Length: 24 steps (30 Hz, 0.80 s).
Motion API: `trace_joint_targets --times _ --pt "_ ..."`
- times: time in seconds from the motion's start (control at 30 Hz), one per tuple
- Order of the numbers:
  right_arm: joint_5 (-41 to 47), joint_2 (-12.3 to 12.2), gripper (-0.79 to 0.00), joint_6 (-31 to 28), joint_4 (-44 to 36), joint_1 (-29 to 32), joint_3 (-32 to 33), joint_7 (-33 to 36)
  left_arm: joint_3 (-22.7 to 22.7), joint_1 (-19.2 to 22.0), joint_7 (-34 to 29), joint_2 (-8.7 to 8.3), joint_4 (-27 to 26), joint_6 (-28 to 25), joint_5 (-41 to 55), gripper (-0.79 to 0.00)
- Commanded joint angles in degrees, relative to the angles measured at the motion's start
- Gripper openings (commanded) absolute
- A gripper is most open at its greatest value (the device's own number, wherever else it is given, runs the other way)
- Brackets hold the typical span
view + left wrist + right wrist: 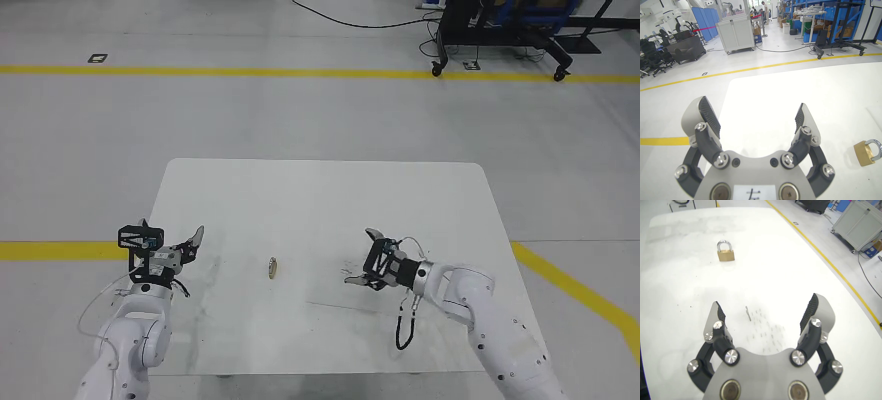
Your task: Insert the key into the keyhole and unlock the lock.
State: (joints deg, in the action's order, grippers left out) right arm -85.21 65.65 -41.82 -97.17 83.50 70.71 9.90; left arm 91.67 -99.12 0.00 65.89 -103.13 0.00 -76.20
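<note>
A brass padlock (272, 267) with a silver shackle stands upright near the middle of the white table (330, 195). My left gripper (172, 238) hovers open and holding nothing at the table's left edge, with the padlock (864, 153) off to its side. Open too, my right gripper (361, 258) is low over the table to the right of the padlock (726, 255). A thin silver key (748, 313) lies flat on the table just ahead of the right gripper (766, 306), nearer one fingertip (718, 311) than the other. The left gripper (753, 111) has bare table ahead of it.
Small scuff marks (768, 330) dot the table under the right gripper. Yellow floor lines (300, 72) run beyond the table and on both sides of it. A black wheeled stand (500, 40) is far off at the back right.
</note>
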Motion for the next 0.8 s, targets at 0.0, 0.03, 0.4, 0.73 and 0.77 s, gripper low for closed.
trace_joint_targets --times 0.0,0.03,0.4,0.73,0.77 --pt "-0.8 0.0 0.0 -1.3 0.4 -0.7 -1.3 1.3 0.0 0.0 0.0 0.0 0.0 0.0 0.0 0.0" --pt "-1.0 0.0 0.0 -1.6 0.6 -1.0 -1.9 2.0 0.0 0.0 0.0 0.0 0.0 0.0 0.0 0.0" --pt "0.2 0.8 -0.425 -0.8 4.8 -5.3 -7.3 8.8 0.0 0.0 0.0 0.0 0.0 0.0 0.0 0.0" --pt "1.5 0.9 -0.785 0.8 6.2 -6.7 -8.3 10.8 0.0 0.0 0.0 0.0 0.0 0.0 0.0 0.0" --pt "1.6 0.8 -0.785 0.7 6.0 -6.6 -8.1 10.7 0.0 0.0 0.0 0.0 0.0 0.0 0.0 0.0"
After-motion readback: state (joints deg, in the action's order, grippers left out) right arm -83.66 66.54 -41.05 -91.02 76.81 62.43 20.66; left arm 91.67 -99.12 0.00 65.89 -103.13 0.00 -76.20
